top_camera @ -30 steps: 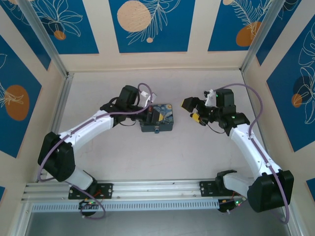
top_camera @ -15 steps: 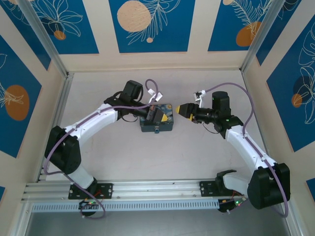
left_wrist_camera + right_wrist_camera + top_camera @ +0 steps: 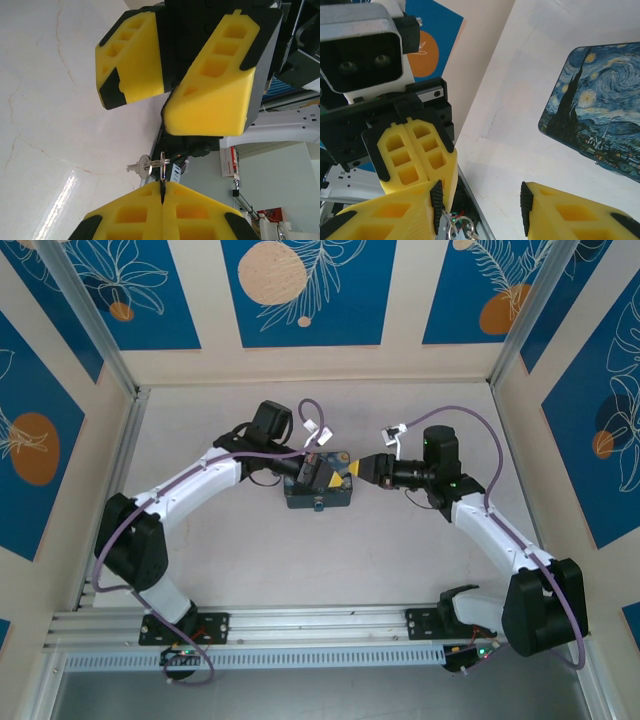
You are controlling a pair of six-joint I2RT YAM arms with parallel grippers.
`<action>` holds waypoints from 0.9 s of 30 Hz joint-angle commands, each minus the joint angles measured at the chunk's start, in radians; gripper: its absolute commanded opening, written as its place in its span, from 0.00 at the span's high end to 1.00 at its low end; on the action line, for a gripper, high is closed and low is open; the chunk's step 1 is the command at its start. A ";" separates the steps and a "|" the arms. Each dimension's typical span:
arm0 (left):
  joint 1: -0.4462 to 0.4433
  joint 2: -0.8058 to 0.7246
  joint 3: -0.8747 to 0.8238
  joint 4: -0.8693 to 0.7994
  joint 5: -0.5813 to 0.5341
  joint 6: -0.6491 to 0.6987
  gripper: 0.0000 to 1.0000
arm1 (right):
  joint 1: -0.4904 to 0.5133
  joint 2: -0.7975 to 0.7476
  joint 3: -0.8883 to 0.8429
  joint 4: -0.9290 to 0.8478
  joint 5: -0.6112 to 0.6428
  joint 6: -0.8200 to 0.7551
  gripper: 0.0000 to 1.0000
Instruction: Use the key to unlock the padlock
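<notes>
My left gripper (image 3: 162,192) is clamped shut on the ring (image 3: 163,166) of the key (image 3: 140,167) close to the box (image 3: 337,497), my right gripper (image 3: 481,205) stands part-open facing it, and I cannot identify the padlock, so I judge insertion and unlocking outstanding.

In the top view the box (image 3: 335,496) lies mid-frame on the worktop (image 3: 250,550). The left pincer (image 3: 318,473) is over the box's upper middle, its arm stretching off to the lower left. The right pincer (image 3: 366,468) is just beside the box's upper right corner, facing the left one. In the left wrist view a ring (image 3: 163,165) sits pinched between the left pincer's fingers (image 3: 190,215) at the bottom of the frame. The key (image 3: 142,167) sticks out to the ring's left, below the right pincer.
</notes>
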 commanded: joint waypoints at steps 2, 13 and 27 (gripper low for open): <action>0.008 0.024 0.037 -0.005 0.027 0.026 1.00 | 0.013 -0.008 -0.020 0.042 -0.047 0.008 0.54; 0.007 0.044 0.058 0.023 0.019 0.006 1.00 | 0.027 -0.016 -0.040 0.055 -0.066 0.012 0.59; 0.007 0.068 0.084 0.040 0.011 -0.006 1.00 | 0.027 -0.011 -0.052 0.070 -0.086 0.015 0.73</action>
